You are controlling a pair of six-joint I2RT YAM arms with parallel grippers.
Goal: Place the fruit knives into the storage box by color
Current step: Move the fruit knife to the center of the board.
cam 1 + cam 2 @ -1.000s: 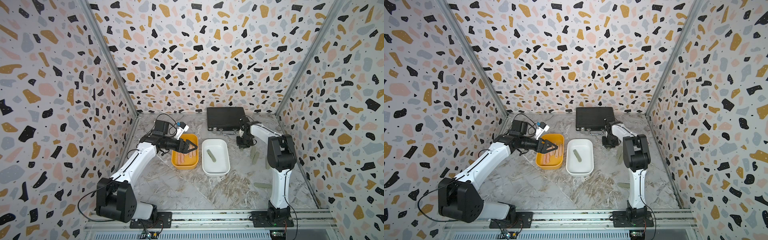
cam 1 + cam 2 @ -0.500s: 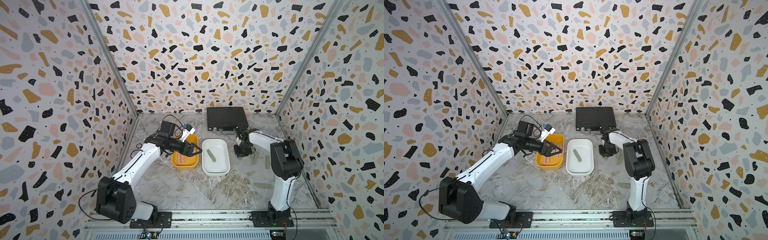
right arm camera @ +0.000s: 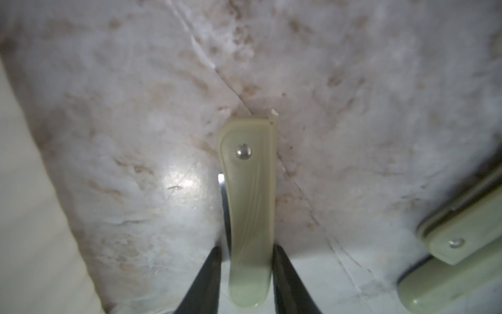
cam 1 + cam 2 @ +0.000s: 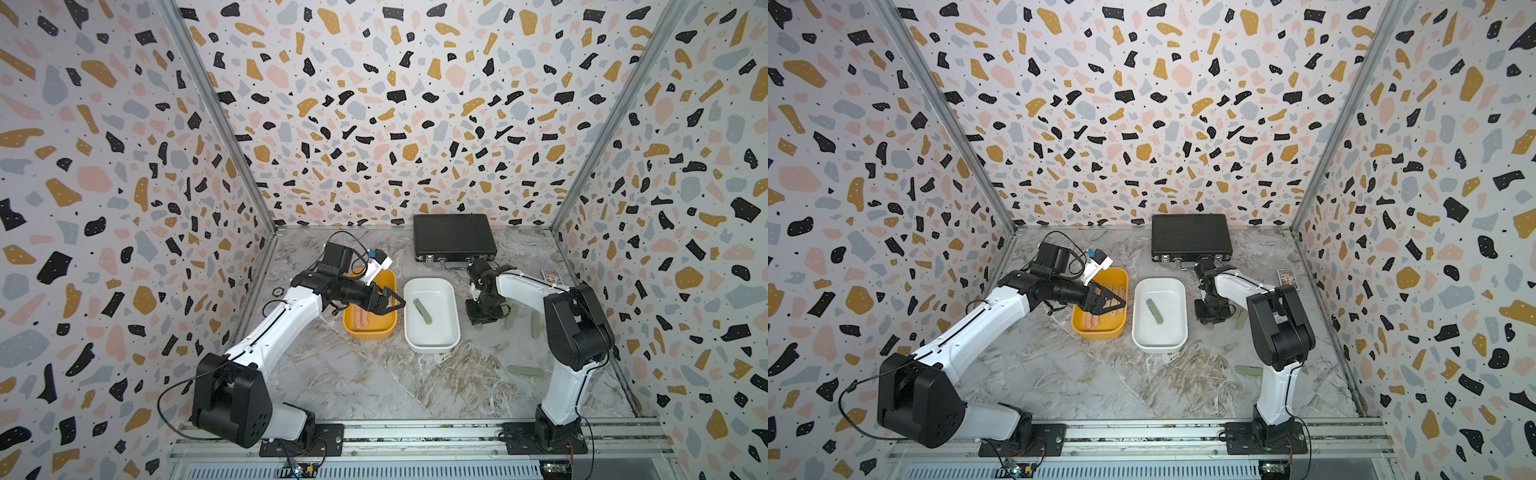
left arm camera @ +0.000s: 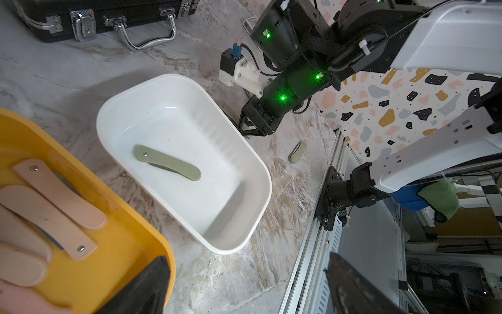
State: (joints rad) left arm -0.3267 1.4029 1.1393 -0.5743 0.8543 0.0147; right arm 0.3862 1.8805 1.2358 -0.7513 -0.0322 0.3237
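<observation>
- Top views: the left tool (image 4: pixel 392 302) hangs wide open and empty over the yellow tub (image 4: pixel 370 334), where the pink knives (image 4: pixel 365 318) are lying. Right beside it, the white tub (image 4: pixel 432 347) has one binned green knife (image 4: pixel 423 311) in it. The right tool (image 4: pixel 484 318) points down at the desk (image 4: pixel 353 386) just beside the white tub, among the loose green knives (image 4: pixel 536 324). You can't see its fingertips from up here.
- Left wrist: same layout. Pink ones are flat in the yellow tub (image 5: pixel 130 231) and the lone green one is on the white tub's floor (image 5: pixel 167 165). The right tool (image 5: pixel 254 123) is low behind the white tub.
- Right wrist: the fingers (image 3: pixel 282 271) sit on either side of a green knife (image 3: pixel 248 190) lying flat on the desk, near its rounded end. I honestly can't tell if it's pinching or just straddling.
- Step in hand, I reckon: grabbing the next green knife. Next it needs a square squeeze across the narrow sides, a clean lift, then a short hop over the white tub's rim. It's thin and flat, so it could easily pivot or slip.
- Versus a second ago: the right tool was up by the briefcase (image 4: pixel 453 237) and has since come down beside the white tub. The left arm nudged forward, still open over yellow. The tub contents look unchanged.
</observation>
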